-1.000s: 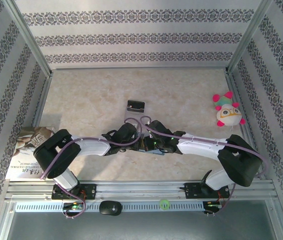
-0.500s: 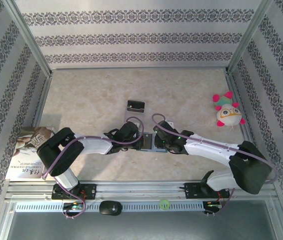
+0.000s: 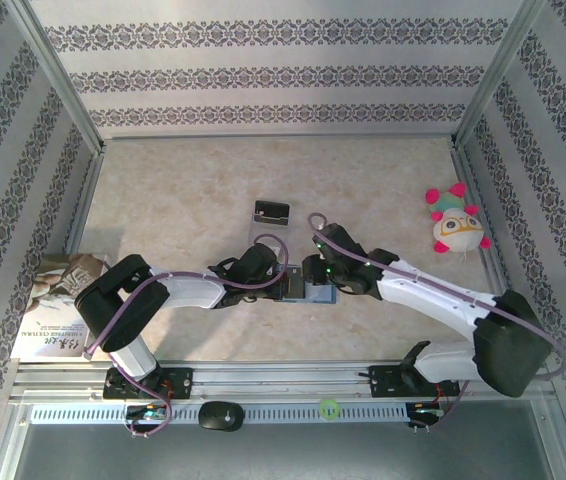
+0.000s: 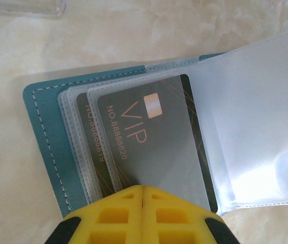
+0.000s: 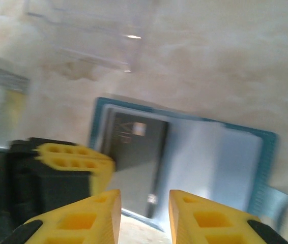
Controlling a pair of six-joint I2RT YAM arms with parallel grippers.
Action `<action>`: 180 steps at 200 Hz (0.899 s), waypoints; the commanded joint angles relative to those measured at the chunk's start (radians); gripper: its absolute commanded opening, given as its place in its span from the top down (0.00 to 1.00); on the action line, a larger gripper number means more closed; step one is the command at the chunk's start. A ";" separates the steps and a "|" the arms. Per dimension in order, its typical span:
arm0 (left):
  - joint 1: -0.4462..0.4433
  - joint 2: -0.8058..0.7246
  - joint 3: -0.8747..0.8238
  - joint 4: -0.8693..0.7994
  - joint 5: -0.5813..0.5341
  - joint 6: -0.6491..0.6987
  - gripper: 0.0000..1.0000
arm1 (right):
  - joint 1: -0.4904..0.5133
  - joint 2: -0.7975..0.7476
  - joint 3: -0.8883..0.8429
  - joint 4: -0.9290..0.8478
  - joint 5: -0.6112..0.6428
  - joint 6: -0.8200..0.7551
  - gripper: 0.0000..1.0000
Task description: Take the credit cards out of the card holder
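We are about to pull a card out of the card holder [image 4: 42, 132], which lies open on the tabletop [image 3: 183, 190], low in the middle of the top view. Our left fingers [image 4: 118, 216] are pressed tight together at its left edge; our right fingers [image 5: 200, 216], a little apart and holding nothing, hang just above it and must pinch the VIP card [image 4: 149, 147] next
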 commanded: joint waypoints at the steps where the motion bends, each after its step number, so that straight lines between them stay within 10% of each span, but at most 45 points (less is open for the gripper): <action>1: -0.018 0.025 -0.043 -0.104 0.003 0.002 0.95 | -0.011 0.098 0.025 -0.001 -0.109 -0.022 0.75; 121: -0.016 0.033 -0.049 -0.106 0.009 0.008 0.97 | -0.081 -0.053 -0.120 -0.019 0.006 -0.021 0.76; 180: -0.014 0.043 -0.044 -0.106 0.013 0.002 0.97 | -0.075 0.097 -0.020 0.129 -0.335 -0.085 0.73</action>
